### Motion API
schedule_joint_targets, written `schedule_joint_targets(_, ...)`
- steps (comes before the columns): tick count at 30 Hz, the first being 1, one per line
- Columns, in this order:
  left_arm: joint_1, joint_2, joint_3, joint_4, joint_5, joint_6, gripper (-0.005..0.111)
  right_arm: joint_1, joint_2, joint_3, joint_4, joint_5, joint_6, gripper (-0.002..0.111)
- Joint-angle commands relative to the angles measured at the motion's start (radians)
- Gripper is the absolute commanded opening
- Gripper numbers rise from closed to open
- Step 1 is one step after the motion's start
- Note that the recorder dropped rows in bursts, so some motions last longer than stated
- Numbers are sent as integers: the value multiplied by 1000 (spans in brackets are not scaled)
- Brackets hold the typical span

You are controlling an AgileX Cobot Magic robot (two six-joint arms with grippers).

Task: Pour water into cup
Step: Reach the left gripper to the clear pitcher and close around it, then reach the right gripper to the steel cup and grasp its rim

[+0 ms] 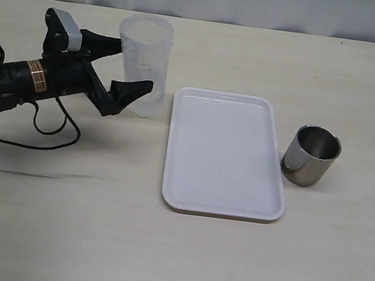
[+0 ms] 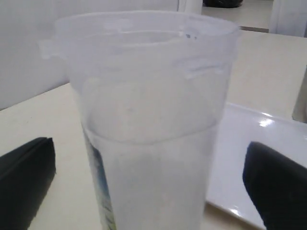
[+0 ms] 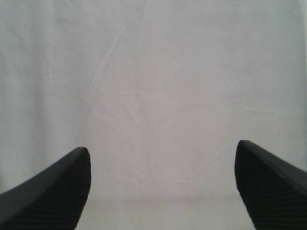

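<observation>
Left gripper (image 1: 124,66) spread wide, one finger each side of translucent beaker (image 1: 143,56), gaps visible both sides, no contact I can see. Water (image 2: 158,191) sits in beaker's lower part. White tray (image 1: 228,154) lies between beaker and cup (image 1: 311,155); cup stands on table (image 1: 157,249) just beside tray's right edge. Black cable (image 1: 46,139) loops below left arm. Right gripper (image 3: 162,158) gapes wide, facing white cloth (image 3: 153,72). Bluish print (image 2: 98,182) on beaker wall, yellow band (image 1: 36,75) on arm: I can't read either.
</observation>
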Motion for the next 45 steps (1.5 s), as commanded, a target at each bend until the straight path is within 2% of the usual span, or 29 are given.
schedule_joint_targets(1, -25, 55, -66, -41, -7, 2, 105, 3, 4, 4, 0, -6, 2, 77)
schedule_joint_targets(5, -67, 93, -129, -41, 3, 2, 105, 3, 5, 4, 0, -6, 2, 77)
schedule_joint_targets(8, -69, 110, -154, -43, 14, 5, 105, 3, 5, 4, -1, -6, 2, 77)
schedule_joint_targets(16, -69, 110, -154, -124, -14, 13, 105, 3, 5, 4, -4, 8, 2, 77)
schedule_joint_targets(27, -106, 110, -163, -132, -14, 20, 105, 3, 5, 4, -4, 16, 2, 77)
schedule_joint_targets(37, -106, 110, -163, -145, -14, 18, 103, 3, 5, 4, -4, 20, 2, 77)
schedule_joint_targets(40, -106, 110, -163, -145, -14, 18, 90, 3, 5, 4, -4, 25, 2, 77)
schedule_joint_targets(43, -107, 110, -163, -148, 4, 14, 64, 3, 5, 4, -4, 29, 2, 77)
schedule_joint_targets(45, -107, 110, -163, -142, 15, -15, 41, 3, 14, 4, -4, 32, 2, 77)
